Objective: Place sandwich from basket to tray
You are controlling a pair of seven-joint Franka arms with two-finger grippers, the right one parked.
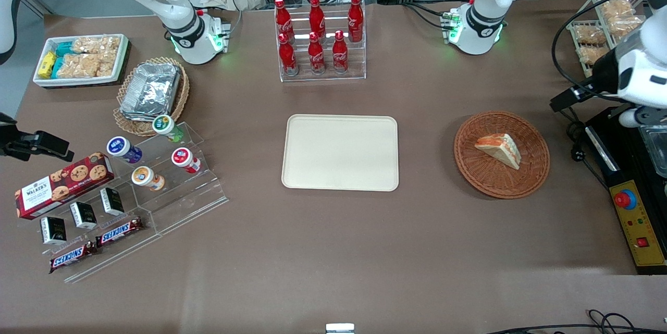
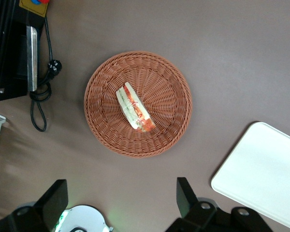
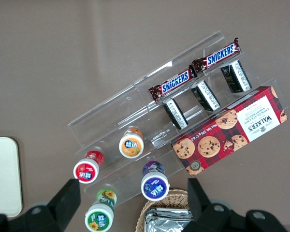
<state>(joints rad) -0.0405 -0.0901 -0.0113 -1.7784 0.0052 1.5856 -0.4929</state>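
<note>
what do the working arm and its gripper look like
The left arm is glossy white with rounded shells, a black joint band and black cables along it; its base glows green. The gripper is open above the basket, with two flat, matte black jaws.

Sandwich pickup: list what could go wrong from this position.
1. The sandwich lies tilted on its side in the wicker basket, so closing on the soft bread may crush it or spill the filling.
2. The basket sits loose on the table and may lift or slide with the grasp.
3. The gripper, jaws open, hovers well above, not centred over the sandwich; a straight descent could hit the rim.
</note>
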